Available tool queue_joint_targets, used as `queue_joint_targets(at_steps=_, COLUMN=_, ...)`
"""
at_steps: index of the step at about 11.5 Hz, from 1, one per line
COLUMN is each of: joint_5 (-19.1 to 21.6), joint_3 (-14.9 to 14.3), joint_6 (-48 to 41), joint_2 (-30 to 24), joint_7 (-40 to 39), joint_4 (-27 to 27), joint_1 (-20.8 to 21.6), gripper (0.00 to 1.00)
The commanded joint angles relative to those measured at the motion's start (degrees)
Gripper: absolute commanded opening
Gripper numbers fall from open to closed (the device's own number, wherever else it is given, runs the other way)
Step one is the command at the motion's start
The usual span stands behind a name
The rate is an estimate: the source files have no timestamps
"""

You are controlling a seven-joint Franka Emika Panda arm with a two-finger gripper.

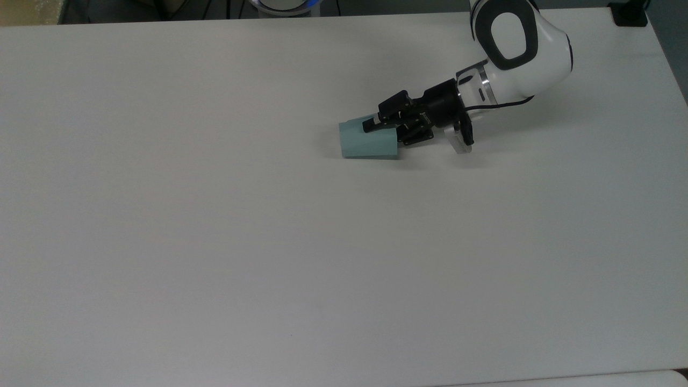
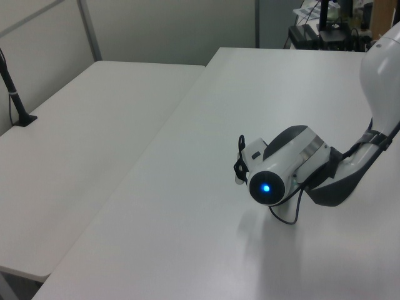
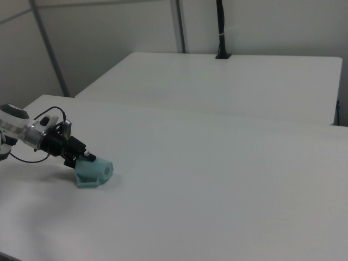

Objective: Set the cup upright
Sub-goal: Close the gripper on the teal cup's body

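**Jaws over the wall of the tipped cup**

Your cup (image 1: 368,142) lies on its side a little right of centre toward the far edge of the surface (image 1: 215,242) in the top view, wide mouth turned to the top view's right and narrow base to its left. In the right view it sits near the left edge, base end facing the camera. The arm (image 1: 516,43) reaches in low from the top view's far right, so the jaws (image 1: 382,129) meet the mouth end-on: one finger lies over the upper wall, the other looks tucked at the rim. I cannot tell whether they are clenched on the wall yet. That approach makes sense to me, since a hold on the rim lets you swing the base down.

The surface is plain white and matte. A second white table (image 3: 228,81) stands beyond it, with grey partition walls (image 3: 109,32) behind.
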Motion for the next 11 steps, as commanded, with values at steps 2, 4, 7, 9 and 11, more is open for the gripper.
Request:
queue_joint_targets(at_steps=2, joint_5=-1.52, joint_3=-0.32, joint_6=1.92, joint_2=-0.52, joint_7=0.98, joint_4=-2.0, joint_1=0.07, gripper=0.0)
queue_joint_targets(at_steps=4, joint_5=-1.62, joint_3=-0.32, joint_6=1.92, joint_2=-0.43, joint_7=0.9, joint_4=-2.78, joint_1=0.07, gripper=0.0)
queue_joint_targets(at_steps=7, joint_5=-1.35, joint_3=-0.32, joint_6=2.09, joint_2=-0.43, joint_7=0.98, joint_4=-3.4, joint_1=0.07, gripper=0.0)
queue_joint_targets(at_steps=9, joint_5=-1.09, joint_3=-0.24, joint_6=2.09, joint_2=-0.69, joint_7=0.98, joint_4=-3.49, joint_1=-0.54, gripper=0.0)
queue_joint_targets(at_steps=11, joint_5=-0.65, joint_3=-0.06, joint_6=2.18, joint_2=-4.19, joint_7=0.2, joint_4=-3.23, joint_1=-2.55, gripper=0.0)
